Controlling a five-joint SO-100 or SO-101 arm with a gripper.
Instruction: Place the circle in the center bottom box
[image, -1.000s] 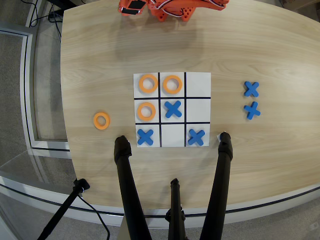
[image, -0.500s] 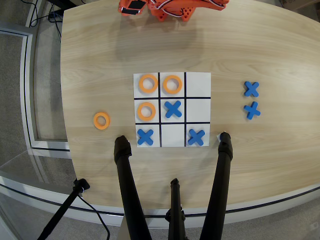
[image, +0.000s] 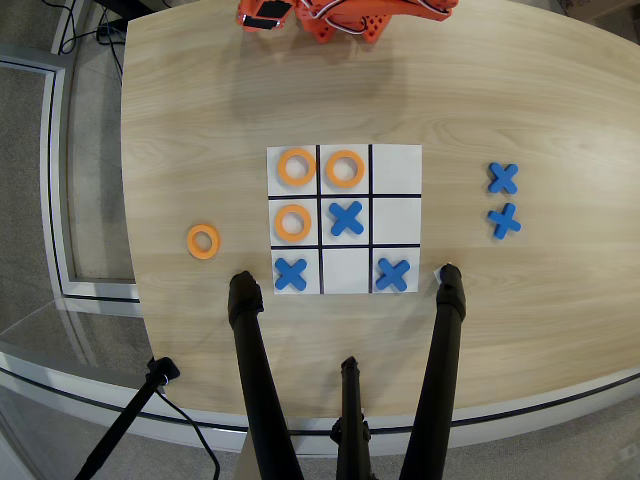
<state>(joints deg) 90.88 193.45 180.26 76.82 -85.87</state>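
Circle (image: 331, 168): orange ring lying flat in the center bottom box (image: 326, 187), the middle cell of the grid row nearest the arm (image: 340, 15), at the top of the overhead view. Two more rings (image: 296, 153) (image: 292, 209) and three blue crosses (image: 346, 218) occupy other cells of the grid sheet (image: 396, 168); a fourth ring (image: 202, 229) lies loose on the table (image: 180, 120), left of the sheet.

Step, as judged: placement looks complete, with the arm pulled to the table's far edge. Nothing further seems called for.

Fingers: mostly out of frame, so cannot tell whether spread or closed.

Surface: pale wood-grain, matte. Two spare crosses (image: 503, 178) lie to the right. Black tripod legs (image: 250, 380) stand in front; grey floor around.
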